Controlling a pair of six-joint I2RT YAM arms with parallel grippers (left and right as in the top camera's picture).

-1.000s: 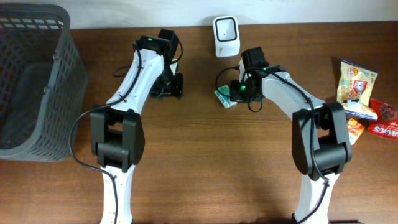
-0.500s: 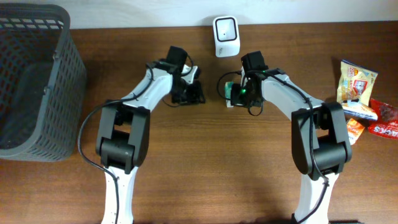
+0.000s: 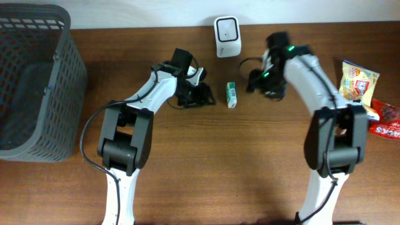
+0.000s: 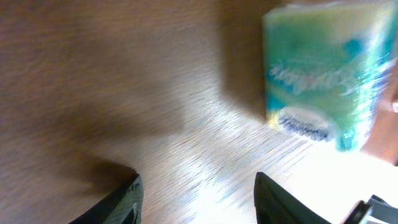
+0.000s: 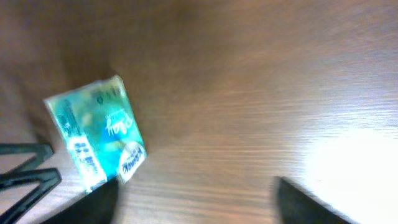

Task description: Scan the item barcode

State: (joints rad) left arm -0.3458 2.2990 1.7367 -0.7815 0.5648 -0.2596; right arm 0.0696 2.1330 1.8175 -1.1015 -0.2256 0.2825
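The item, a small green-and-white packet [image 3: 232, 94], stands on its narrow side on the wooden table, just below the white barcode scanner [image 3: 226, 28] at the back edge. My left gripper [image 3: 205, 95] sits just left of the packet, apart from it and open; the left wrist view shows the packet [image 4: 323, 68] ahead and to the right of the gripper [image 4: 198, 200]. To the right of the packet, my right gripper [image 3: 259, 84] is open and holds nothing. In the right wrist view the packet [image 5: 96, 134] stands beside the left finger [image 5: 93, 205], with bare table between the jaws.
A dark mesh basket [image 3: 37, 81] fills the far left. Several snack packets lie at the right edge, one yellow-and-white [image 3: 357, 81] and one red [image 3: 387, 122].
The right gripper opened, let go of the packet and drew back to the right. The packet now stands on the table. The left gripper moved right, closer to it.
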